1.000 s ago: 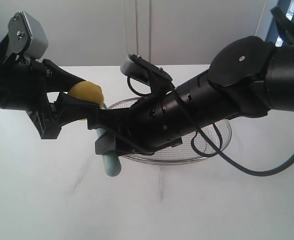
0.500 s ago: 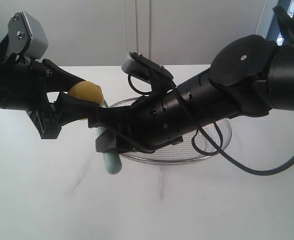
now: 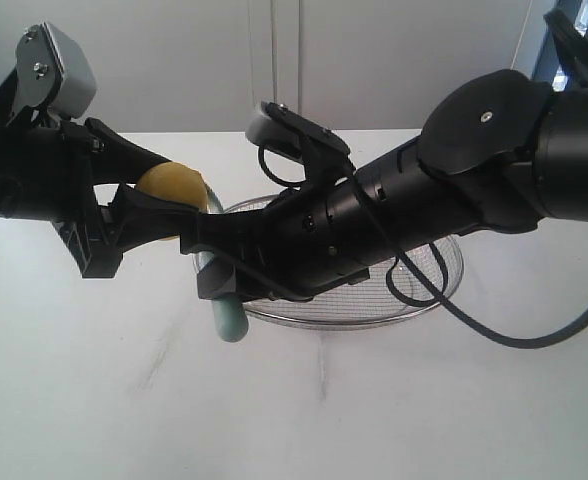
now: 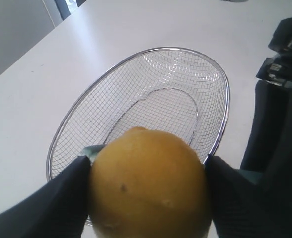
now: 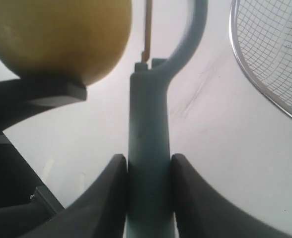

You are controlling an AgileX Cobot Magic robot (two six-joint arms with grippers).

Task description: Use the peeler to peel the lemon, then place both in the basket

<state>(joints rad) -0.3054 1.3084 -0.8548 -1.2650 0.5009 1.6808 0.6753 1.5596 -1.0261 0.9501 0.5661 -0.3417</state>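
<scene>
The yellow lemon (image 3: pixel 172 186) (image 4: pixel 148 186) (image 5: pixel 61 37) hangs above the table's left half, and my left gripper (image 3: pixel 159 205) (image 4: pixel 148 191) is shut on it, one black finger on each side. My right gripper (image 3: pixel 214 272) (image 5: pixel 149 171) reaches across from the right and is shut on the pale teal handle of the peeler (image 3: pixel 224 312) (image 5: pixel 148 148). The peeler's Y-shaped head and blade (image 5: pixel 147 29) stand right beside the lemon's skin. Under the right arm sits the wire mesh basket (image 3: pixel 444 275) (image 4: pixel 136 104) (image 5: pixel 270 64), with nothing in it.
The white table (image 3: pixel 324 420) stretches in front of both arms. A pale wall (image 3: pixel 374 60) runs behind. A black cable (image 3: pixel 494 340) loops from the right arm over the basket's near rim.
My right gripper has shifted the peeler slightly up and to the right along the lemon. The left gripper and lemon have stayed still.
</scene>
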